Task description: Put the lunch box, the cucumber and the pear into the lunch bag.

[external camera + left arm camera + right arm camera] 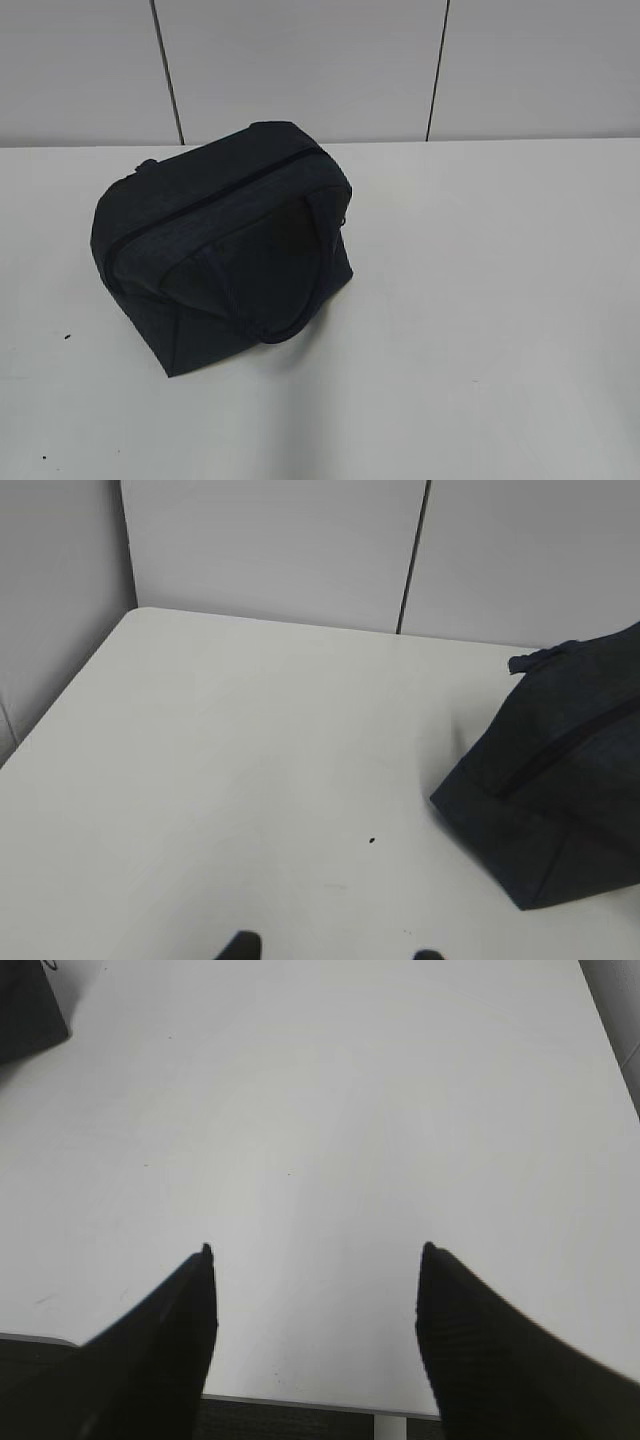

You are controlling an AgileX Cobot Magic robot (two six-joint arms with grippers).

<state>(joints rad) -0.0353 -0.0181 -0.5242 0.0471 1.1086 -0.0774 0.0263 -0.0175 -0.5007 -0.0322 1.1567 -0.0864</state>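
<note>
Lunch bag (225, 245), dark navy fabric, sits alone on a white table (480, 330), left of centre in the exterior view and near the table's far edge, where grey wall panels (300, 65) rise behind it. Its top zipper (215, 190) runs diagonally across the upper face and appears closed along the stretch that shows, while one padded loop handle (285, 280) droops down the near side toward the tabletop. Neither arm appears in the exterior view. From the left wrist camera the bag (560, 770) fills the right edge of the picture, one corner resting on the table (250, 760) and the zipper line (560, 750) slanting across its side; the left gripper (333, 948) shows only as two dark fingertips (240, 945) at the bottom edge, standing apart with nothing between them, well clear of the bag. From the right wrist camera the right gripper (315, 1255) hangs over bare tabletop (330, 1110), its two black ribbed fingers (170, 1350) spread wide and empty, with a dark corner of the bag (30, 1010) just visible at the upper left, well apart from the fingers. A few small dark specks (67, 336) mark the white surface near the bag.
</note>
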